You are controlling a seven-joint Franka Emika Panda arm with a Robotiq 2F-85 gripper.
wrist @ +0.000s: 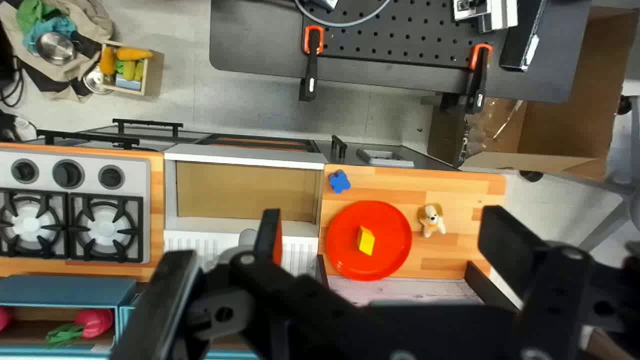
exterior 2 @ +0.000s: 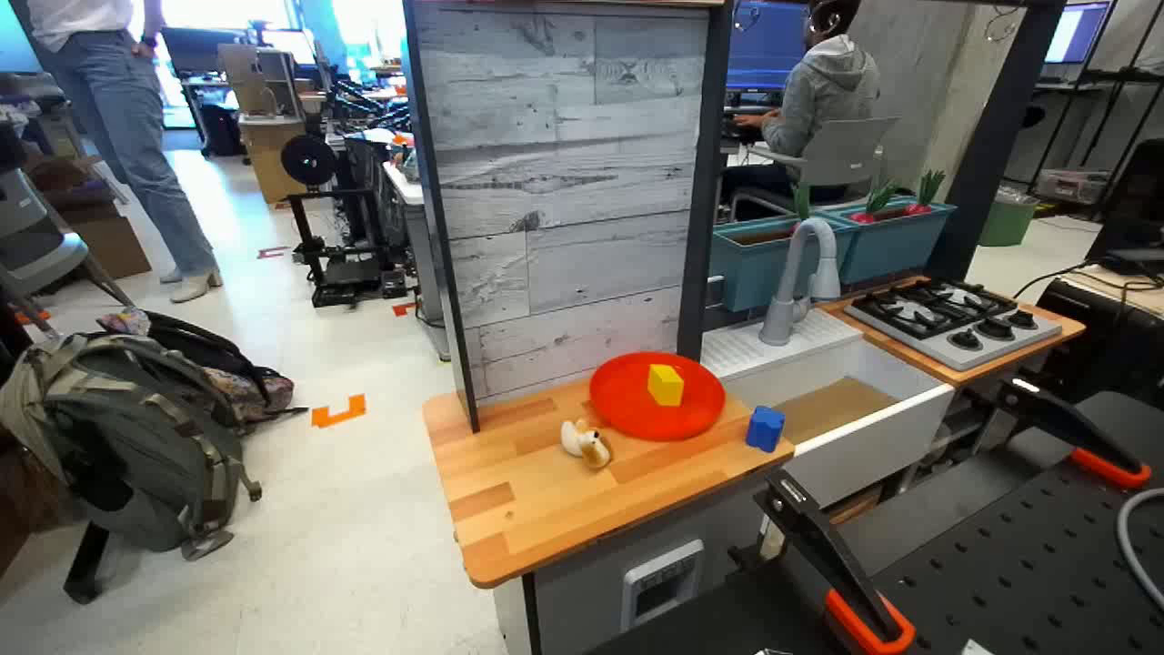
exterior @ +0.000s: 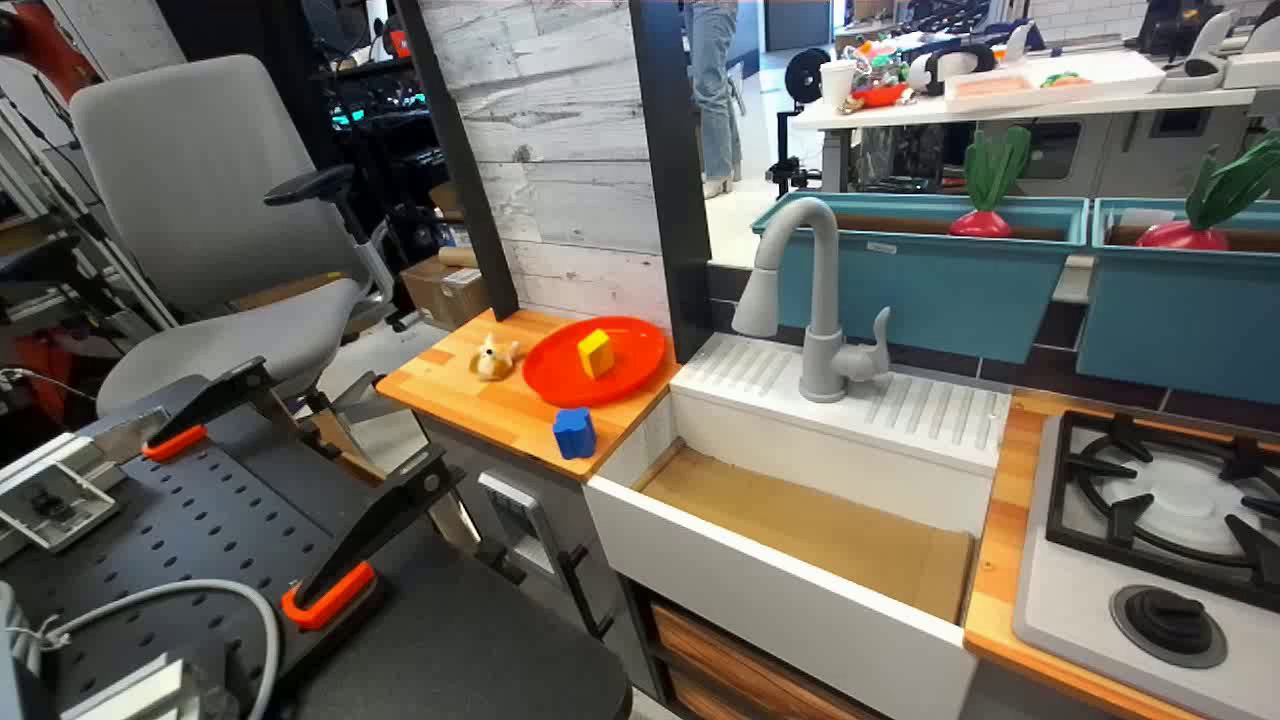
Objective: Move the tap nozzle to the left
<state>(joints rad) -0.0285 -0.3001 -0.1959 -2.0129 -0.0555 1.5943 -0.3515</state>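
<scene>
The tap nozzle is a matte grey gooseneck spout (exterior: 826, 270) on a chunky base behind the sink. Its head hangs to the left of the base there, over the sink's back ledge. It also shows in an exterior view (exterior 2: 784, 291), head to the right of the base. In the wrist view only a grey bit of the spout (wrist: 247, 237) shows, mostly hidden behind a finger. My gripper (wrist: 382, 217) is wide open and empty, high above the counter, with the red plate visible between its fingers. The gripper and arm are not in view in either exterior view.
The white sink (exterior: 780, 590) lies in front of the tap. Teal planters (exterior: 920, 290) stand close behind it. A stove (exterior: 1060, 560) is on one side. On the other, a wooden counter (exterior 2: 509, 509) holds a red plate (exterior 2: 627, 414) with a yellow block, a blue block (exterior 2: 765, 428) and a toy dog (exterior 2: 587, 443).
</scene>
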